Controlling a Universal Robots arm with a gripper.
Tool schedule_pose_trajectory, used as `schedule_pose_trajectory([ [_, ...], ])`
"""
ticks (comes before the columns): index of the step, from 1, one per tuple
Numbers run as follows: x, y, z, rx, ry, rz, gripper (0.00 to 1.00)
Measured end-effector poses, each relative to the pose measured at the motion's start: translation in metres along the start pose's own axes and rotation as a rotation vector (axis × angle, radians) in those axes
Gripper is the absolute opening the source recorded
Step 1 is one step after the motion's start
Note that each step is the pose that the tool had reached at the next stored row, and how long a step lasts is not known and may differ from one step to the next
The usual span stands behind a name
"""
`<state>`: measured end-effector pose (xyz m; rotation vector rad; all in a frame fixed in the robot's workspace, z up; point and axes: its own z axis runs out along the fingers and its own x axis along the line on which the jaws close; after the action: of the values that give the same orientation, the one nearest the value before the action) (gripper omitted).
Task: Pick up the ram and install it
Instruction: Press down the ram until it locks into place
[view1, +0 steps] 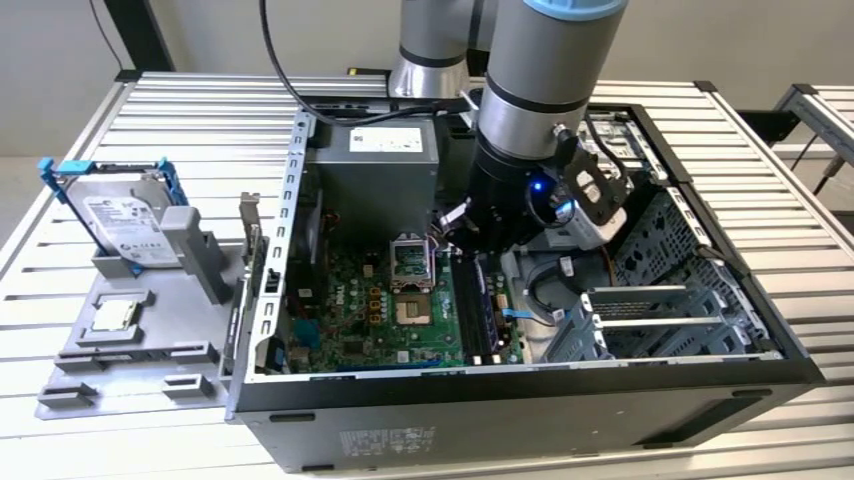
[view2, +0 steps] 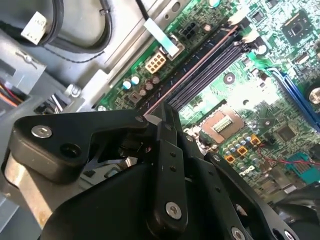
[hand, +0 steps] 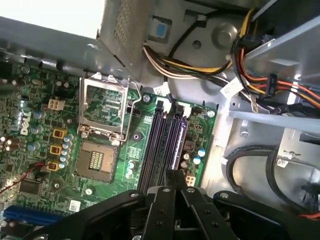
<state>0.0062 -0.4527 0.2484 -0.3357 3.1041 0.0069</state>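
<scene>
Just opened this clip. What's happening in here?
A robot arm is reaching down into an open computer case lying on a slatted table. In both wrist views its gripper sits right over the memory slots on the motherboard, at the near end of the ram, which lies lined up along the outermost slot. Whether it is fully seated cannot be told. On the exterior view's left, a hard drive stands on a grey tray outside the case.
</scene>
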Motion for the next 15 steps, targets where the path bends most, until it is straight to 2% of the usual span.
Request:
schedule_pose_trajectory([
  [4,-0.0001,0.0,0.0001,-0.0013,-0.0021,-0.059,0.0],
  [15,0.0,0.0,0.0001,-0.0049,-0.0036,-0.261,0.0],
])
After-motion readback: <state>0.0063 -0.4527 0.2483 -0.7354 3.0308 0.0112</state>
